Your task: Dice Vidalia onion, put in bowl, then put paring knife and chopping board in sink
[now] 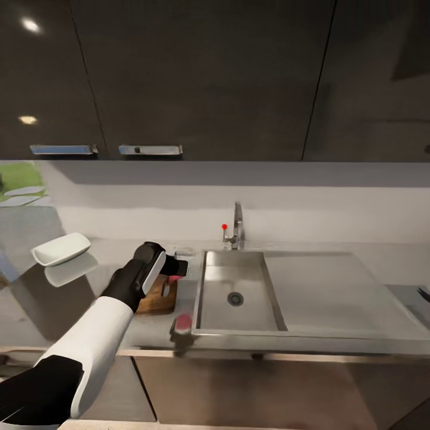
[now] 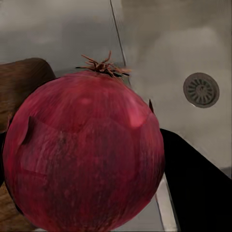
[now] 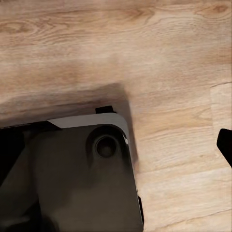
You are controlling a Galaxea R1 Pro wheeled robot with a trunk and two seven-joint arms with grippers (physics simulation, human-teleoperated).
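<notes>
- We see the left end effector (image 1: 177,267) pinching the rounded pinkish-red Vidalia onion (image 2: 84,154) above the glossy grey counter (image 1: 370,257).
- The onion hangs between the dark brown wooden chopping board (image 1: 159,296) and the rectangular grey steel sink (image 1: 236,292).
- The shallow white bowl (image 1: 61,249) sits far left.
- The right end effector is open and empty.
</notes>
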